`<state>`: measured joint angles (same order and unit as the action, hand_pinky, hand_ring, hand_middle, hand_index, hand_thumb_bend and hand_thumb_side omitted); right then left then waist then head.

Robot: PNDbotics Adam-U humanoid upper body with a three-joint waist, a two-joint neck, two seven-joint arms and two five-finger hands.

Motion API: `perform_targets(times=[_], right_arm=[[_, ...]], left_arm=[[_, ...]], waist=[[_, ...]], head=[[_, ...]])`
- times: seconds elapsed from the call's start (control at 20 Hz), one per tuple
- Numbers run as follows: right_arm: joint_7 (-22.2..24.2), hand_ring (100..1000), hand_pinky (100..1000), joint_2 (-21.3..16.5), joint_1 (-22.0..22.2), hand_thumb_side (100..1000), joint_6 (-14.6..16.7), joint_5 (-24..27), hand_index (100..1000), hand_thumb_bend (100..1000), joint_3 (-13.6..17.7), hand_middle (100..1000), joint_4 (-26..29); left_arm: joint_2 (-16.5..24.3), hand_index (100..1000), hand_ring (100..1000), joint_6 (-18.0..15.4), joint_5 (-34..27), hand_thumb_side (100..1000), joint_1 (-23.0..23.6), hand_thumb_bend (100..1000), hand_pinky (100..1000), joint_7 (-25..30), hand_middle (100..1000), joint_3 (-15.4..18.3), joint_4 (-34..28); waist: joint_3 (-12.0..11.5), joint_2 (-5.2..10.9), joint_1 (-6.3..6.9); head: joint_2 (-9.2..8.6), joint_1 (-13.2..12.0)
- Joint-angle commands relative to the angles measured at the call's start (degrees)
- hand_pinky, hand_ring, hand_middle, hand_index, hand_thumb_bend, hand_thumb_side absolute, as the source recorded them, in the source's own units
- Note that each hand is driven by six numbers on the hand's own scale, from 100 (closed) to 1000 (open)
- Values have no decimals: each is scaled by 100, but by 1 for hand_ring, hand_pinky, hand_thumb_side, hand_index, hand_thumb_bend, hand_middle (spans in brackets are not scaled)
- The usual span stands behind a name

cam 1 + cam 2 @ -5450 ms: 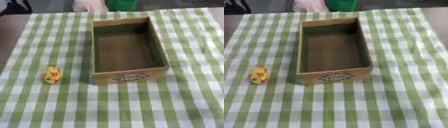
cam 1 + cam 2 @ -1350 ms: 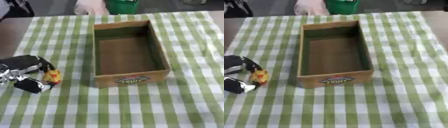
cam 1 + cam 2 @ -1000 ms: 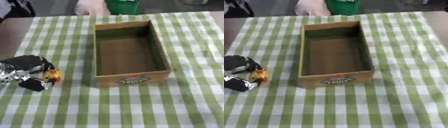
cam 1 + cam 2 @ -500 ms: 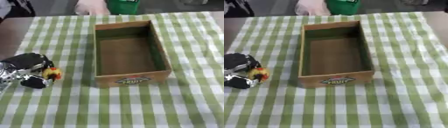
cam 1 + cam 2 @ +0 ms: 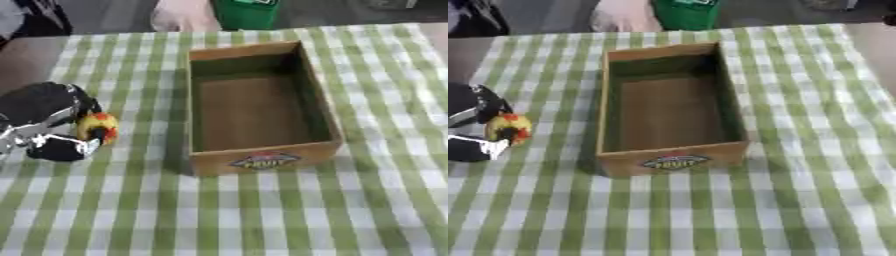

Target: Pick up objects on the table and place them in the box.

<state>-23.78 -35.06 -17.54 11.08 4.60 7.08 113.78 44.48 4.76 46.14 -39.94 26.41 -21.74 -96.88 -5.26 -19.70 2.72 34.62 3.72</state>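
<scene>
Since the frame of 5.5 s ago, when the small yellow-and-red object (image 5: 97, 128) lay alone on the cloth, the left hand (image 5: 45, 122) has entered from the left edge and closed about it; over the last second the object has also shifted slightly toward the far side. Left hand: black and silver, fingers curled round the object, which protrudes from its right side (yellow body with red patches; whether it is clear of the cloth cannot be told). Cardboard box (image 5: 260, 161): open-topped, standing just right of the hand and apart from it, long axis running near to far, a label reading "FRUIT" on its near wall. Green-and-white checked tablecloth (image 5: 262, 215): covers the table beneath both box and hand. Right hand: does not appear in either view.
</scene>
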Motion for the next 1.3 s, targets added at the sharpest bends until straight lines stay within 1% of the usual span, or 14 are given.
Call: perform_targets(times=[0.05,0.1,0.15,0.2,0.3,0.45,0.5,0.6,0.65,0.7,0.95,1.1,1.3], right_arm=[[-26,650,629,-141,-19,603,7,29,783,100,66,636,81],[-26,650,629,-141,-19,603,7,30,783,100,66,636,81],[-14,651,629,-138,-51,602,18,49,782,100,44,638,81],[17,651,629,-135,-109,602,20,92,782,100,1,638,81],[69,652,629,-165,-204,602,30,174,782,100,-37,639,81],[115,653,629,-194,-288,601,51,259,782,100,-49,640,81],[131,653,630,-198,-311,612,54,280,782,100,-55,641,81],[167,654,630,-206,-376,600,63,321,782,100,-77,641,81],[184,654,630,-212,-415,604,70,341,781,100,-88,642,81],[200,654,630,-220,-449,599,76,360,781,100,-97,642,81],[280,656,630,-234,-657,600,108,473,781,100,-145,643,81],[323,656,631,-243,-749,599,128,537,781,100,-164,644,81],[352,656,631,-238,-786,600,138,572,781,100,-165,643,81]], left_arm=[[185,703,514,20,59,434,-106,100,355,-49,444,146,-189],[180,702,513,22,63,427,-111,100,354,-49,444,150,-202],[130,691,498,-4,55,401,-162,100,343,-78,432,190,-257],[38,690,497,-52,45,400,-254,100,343,-134,431,277,-351],[-209,690,498,-82,137,385,-500,100,346,-285,435,477,-573],[-626,688,495,-83,377,381,-918,100,345,-541,432,528,-506],[-767,688,496,-108,462,381,-1059,100,345,-622,432,514,-404],[-1044,688,497,-205,632,381,-1335,100,346,-762,433,461,-165],[-1180,688,497,-261,715,434,-1472,100,346,-797,434,419,-35],[-1322,688,496,-311,802,382,-1614,100,346,-820,434,386,104],[-2050,691,499,-463,1250,380,-2293,100,352,-894,436,343,830],[-2495,692,497,-585,1502,376,-2438,100,353,-890,436,348,1274],[-3044,698,492,-845,1582,376,-2519,100,354,-1031,443,372,1824]], waist=[[-11,141,-1],[-10,143,-1],[25,180,-14],[102,218,-11],[193,247,12],[262,262,21],[275,262,22],[328,260,24],[361,257,28],[381,252,32],[449,214,42],[475,211,42],[531,202,36]], head=[[-66,18],[-65,17],[-47,-56],[-26,-134],[-22,-212],[-19,-283],[-17,-297],[-7,-344],[-7,-370],[-10,-385],[-47,-458],[-76,-475],[-120,-462]])
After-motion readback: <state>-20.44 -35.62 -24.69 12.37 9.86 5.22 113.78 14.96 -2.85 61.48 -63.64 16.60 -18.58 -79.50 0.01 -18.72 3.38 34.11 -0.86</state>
